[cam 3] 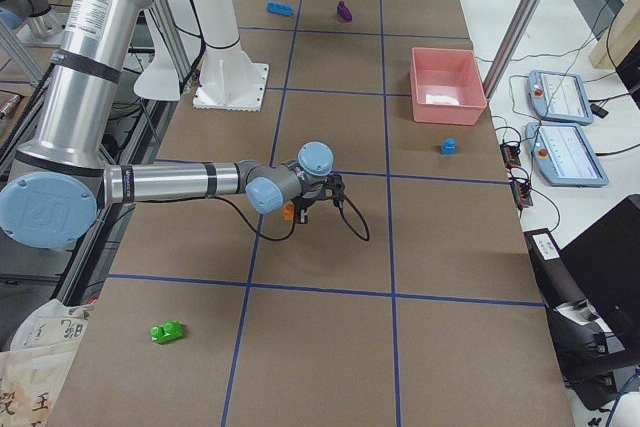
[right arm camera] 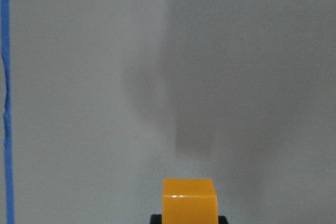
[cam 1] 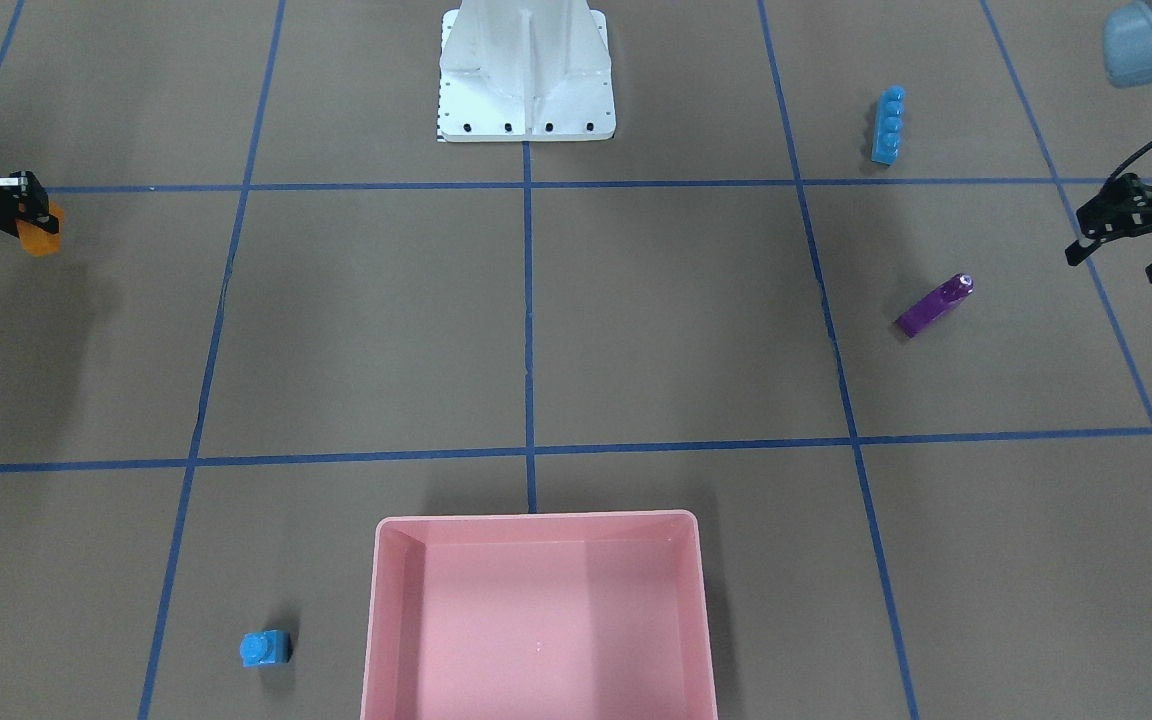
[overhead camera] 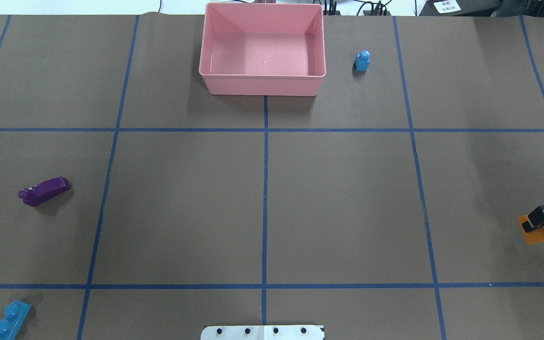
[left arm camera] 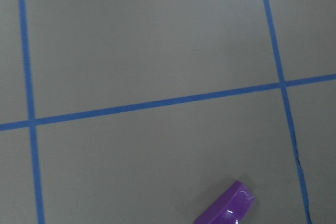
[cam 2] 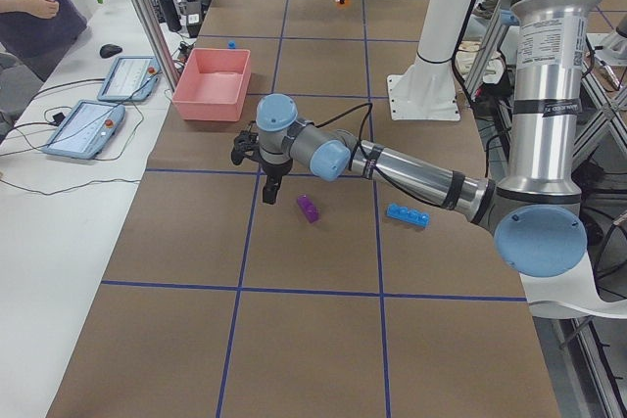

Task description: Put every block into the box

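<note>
Right gripper [cam 1: 34, 214] seemingly grips orange block [cam 1: 39, 238]; box [overhead camera: 262, 86] distant.

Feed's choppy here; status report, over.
Right gripper: jaws shut on orange block. Left gripper: jaws open, empty, near purple block. Box empty; small blue block beside it, not blocking.

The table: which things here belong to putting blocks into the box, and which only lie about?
Job: orange block, purple block, long blue block, small blue block, green block, pink box.
Lying about: white robot base, control tablets, mouse.
</note>
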### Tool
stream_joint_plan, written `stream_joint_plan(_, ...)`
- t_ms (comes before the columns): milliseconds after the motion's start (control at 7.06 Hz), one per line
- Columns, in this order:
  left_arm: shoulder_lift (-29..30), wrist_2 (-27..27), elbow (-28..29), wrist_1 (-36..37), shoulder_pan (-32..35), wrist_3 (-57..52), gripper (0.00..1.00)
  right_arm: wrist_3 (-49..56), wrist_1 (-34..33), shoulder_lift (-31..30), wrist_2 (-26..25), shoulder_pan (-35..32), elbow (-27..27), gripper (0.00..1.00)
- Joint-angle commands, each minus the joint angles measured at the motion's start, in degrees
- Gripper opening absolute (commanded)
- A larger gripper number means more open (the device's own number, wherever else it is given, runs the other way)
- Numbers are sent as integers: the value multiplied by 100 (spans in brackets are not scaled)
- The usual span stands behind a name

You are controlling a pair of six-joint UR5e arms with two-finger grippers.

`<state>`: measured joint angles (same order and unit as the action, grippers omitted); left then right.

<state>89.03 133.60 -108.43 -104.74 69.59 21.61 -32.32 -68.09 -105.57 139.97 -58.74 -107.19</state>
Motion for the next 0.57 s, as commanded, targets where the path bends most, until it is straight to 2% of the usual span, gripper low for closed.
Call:
stream_joint_plan(0, -9, -675, -116, -301, -1074, 10, 99, -12, -2012, 1215, 232, -776, -380, 0)
stream_joint_plan(283, -35, -783, -117, -301, -1403, -470, 99, -20, -3922, 2744, 258, -981, -382, 0)
stream_joint_plan(425, -44, -888, -47, -275, -1413, -979, 99, -90, -4619, 3440, 293, -982, -356, 0)
